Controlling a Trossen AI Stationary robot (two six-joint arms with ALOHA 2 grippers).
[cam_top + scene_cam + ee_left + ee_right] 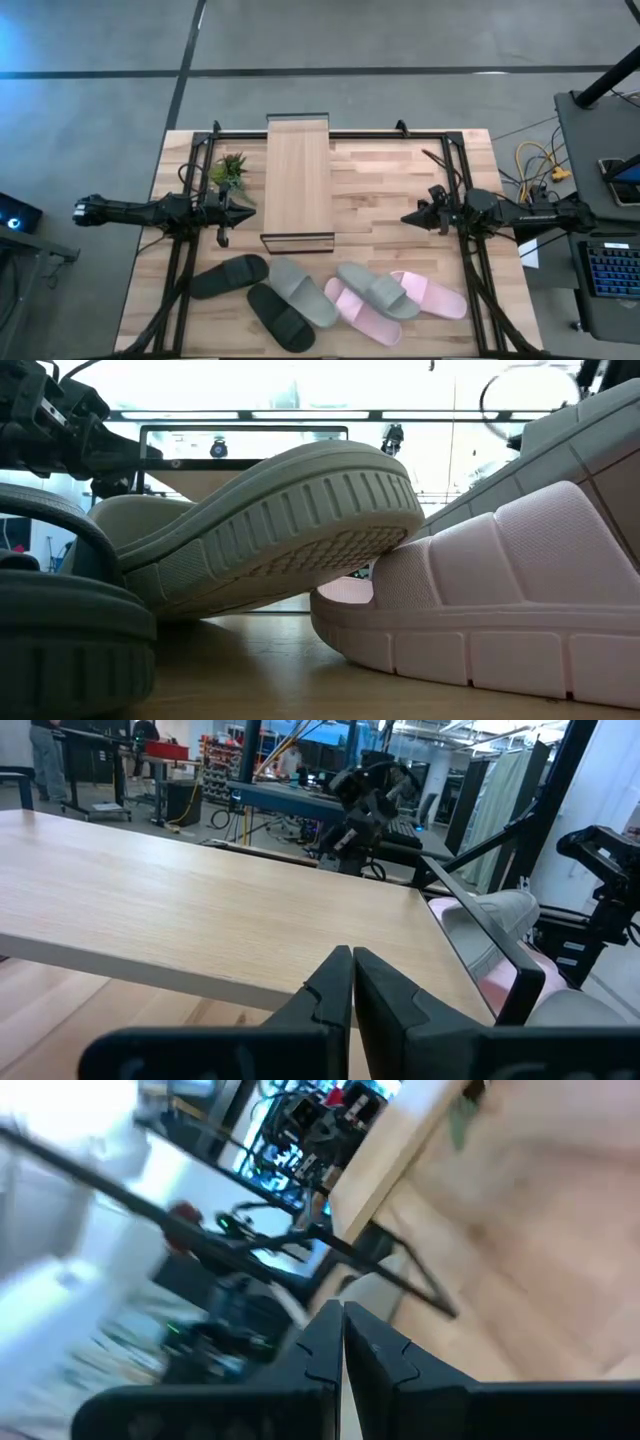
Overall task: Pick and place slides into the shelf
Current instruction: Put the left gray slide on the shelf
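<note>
Slides (pixel 330 295): two black, two grey, two pink.

Overhead looks straight down; low camera close behind slides (pixel 300 520); both share them.

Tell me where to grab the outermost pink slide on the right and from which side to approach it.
Grip the pink slide across its wide strap, or across the sole's side edges just behind it, coming straight down from above. It lies flat and sole-down at the right end of the row, its outer side free, while a grey slide overlaps its inner end. The right end effector, fingers together, hovers nearest.
</note>
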